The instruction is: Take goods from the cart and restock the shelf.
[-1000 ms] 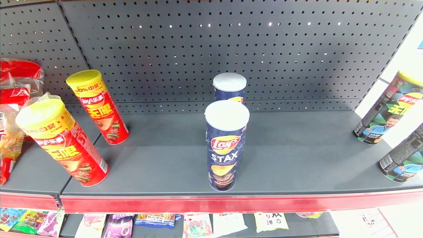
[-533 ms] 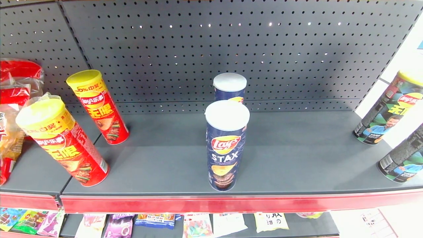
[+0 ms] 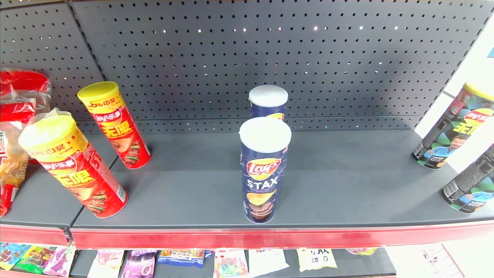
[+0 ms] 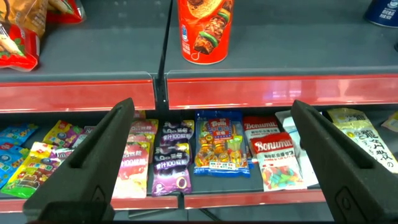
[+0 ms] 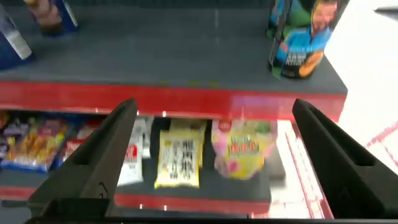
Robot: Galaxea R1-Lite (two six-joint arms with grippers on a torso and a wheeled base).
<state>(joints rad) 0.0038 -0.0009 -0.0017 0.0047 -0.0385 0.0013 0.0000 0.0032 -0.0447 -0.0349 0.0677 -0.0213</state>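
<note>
Nothing moved; front can (image 3: 264,170) half hides rear can (image 3: 268,98).

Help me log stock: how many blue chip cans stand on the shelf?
2. The front blue can stands near the shelf edge; the rear blue can stands directly behind it, by the pegboard. Another could hide behind them.

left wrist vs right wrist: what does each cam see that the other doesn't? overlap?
Left wrist: left gripper open and empty, the base of a red can on the grey shelf, a purple bag and a blue candy bag on the tier below.
Right wrist: right gripper open and empty, a dark can with a printed figure, a yellow bag below.
Both: the shelf deck, its red front rail, a blue can, bagged snacks underneath.
</note>
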